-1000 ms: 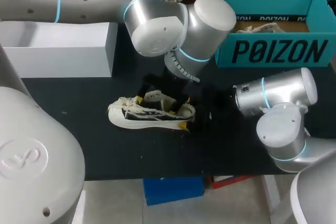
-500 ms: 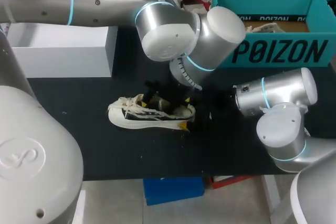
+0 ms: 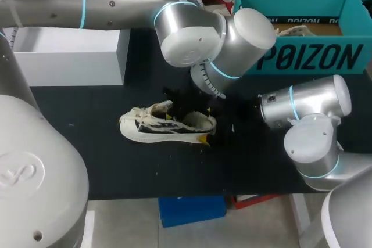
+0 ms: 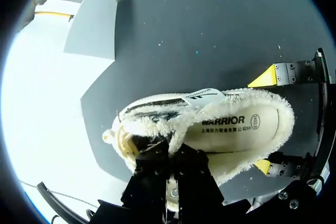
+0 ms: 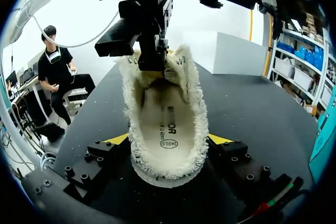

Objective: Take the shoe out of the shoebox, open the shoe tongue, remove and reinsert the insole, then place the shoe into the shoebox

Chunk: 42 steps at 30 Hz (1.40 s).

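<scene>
Now our right jaws clamp the shoe (image 3: pixel 167 125) heel (steadying it) so left jaws, closed, pinch the tongue (image 3: pixel 162 107) back.

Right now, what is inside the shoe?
Inside the shoe I see a fleecy lining and a pale insole lying flat, print up. The toe end is covered by the left tool, so what lies there cannot be seen.
</scene>
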Available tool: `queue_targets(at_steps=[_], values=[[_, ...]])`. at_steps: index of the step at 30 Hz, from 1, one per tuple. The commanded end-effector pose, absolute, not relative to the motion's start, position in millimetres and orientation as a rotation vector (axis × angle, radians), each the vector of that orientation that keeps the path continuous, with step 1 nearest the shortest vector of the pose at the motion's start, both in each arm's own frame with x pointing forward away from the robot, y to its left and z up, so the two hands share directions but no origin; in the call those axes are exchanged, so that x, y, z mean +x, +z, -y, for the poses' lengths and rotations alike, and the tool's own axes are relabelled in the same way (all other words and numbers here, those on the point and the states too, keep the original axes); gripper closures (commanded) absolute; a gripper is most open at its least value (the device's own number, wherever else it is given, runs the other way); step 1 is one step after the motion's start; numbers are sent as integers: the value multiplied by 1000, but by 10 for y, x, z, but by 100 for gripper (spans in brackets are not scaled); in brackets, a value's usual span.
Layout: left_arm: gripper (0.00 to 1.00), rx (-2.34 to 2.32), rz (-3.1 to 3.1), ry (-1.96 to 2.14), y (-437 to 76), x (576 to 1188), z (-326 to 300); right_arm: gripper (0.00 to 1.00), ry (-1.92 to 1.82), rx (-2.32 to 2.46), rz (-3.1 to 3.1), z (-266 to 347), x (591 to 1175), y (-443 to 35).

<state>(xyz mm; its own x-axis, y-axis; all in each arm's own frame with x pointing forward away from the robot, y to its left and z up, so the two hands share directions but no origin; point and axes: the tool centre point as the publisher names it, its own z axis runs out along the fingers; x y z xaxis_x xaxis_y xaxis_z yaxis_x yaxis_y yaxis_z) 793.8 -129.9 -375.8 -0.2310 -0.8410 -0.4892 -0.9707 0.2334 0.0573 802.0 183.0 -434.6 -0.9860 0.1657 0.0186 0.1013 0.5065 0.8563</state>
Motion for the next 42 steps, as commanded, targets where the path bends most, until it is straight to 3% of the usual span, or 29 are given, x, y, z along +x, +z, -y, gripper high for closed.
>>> queue_targets(at_steps=[1,25,42], values=[[100,-1686,-2163,453,-3651,7923,1244,100,1508,238,-2670,-1847,8028,-4384],[100,-1844,-2125,110,-3212,8005,871,100,1508,238,-2670,-1847,8028,-4384],[100,-1920,-2088,121,-3330,7951,513,100,1508,238,-2670,-1847,8028,-4384]])
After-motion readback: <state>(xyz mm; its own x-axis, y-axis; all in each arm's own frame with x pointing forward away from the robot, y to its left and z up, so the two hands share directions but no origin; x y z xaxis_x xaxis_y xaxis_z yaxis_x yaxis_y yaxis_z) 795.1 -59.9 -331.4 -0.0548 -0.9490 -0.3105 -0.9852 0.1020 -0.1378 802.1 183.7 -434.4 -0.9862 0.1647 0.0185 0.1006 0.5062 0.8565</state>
